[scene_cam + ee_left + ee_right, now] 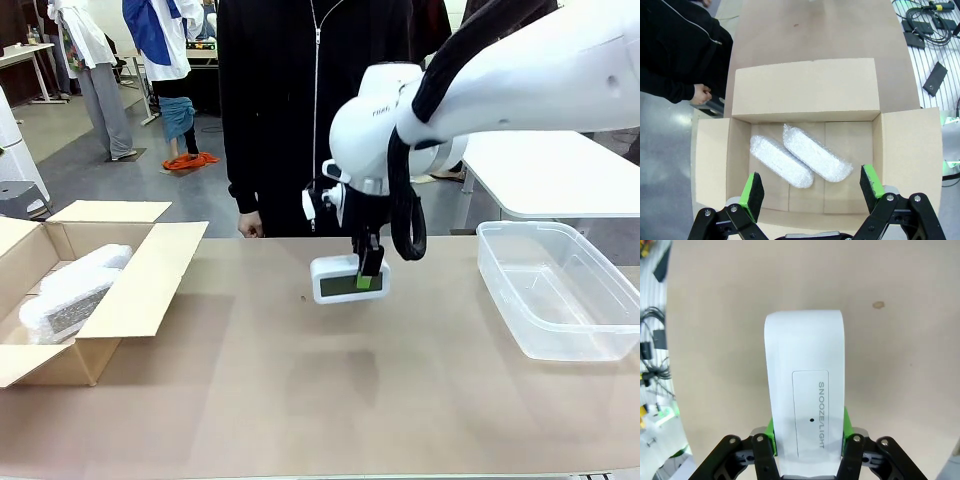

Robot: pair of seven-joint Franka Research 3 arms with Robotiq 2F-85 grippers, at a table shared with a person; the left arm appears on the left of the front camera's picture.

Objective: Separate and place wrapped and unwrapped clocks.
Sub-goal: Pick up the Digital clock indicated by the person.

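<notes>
Cardboard box [150,275] sitting open at the left of the table [300,400], flaps spread. Lying inside on the box floor, side by side and touching: two bubble-wrapped clocks [781,161] [815,153], both set diagonally in the left wrist view; seen in the front view as one pale bundle [72,290]. Left gripper [812,192] hanging above the open box, fingers [753,192] spread wide, green pads facing each other, nothing lying between them and nothing being touched.

Person in a black zipped jacket [290,100] standing at the far side of the table, one hand [250,225] resting at the table's far edge, near the box's far flap.

Right arm reaching across the middle of the table from the right. Right gripper [368,275] pointing down, fingers [771,432] sitting against both long sides of the unwrapped white clock [347,279], green pads pressing its flanks in the right wrist view. Clock's grey screen facing the front camera; top panel reading SNOOZE/LIGHT in the right wrist view. Clock being held at mid-table, lifted clear of the table.

Clear plastic tub [560,290] standing at the right of the table, well apart from the clock.
</notes>
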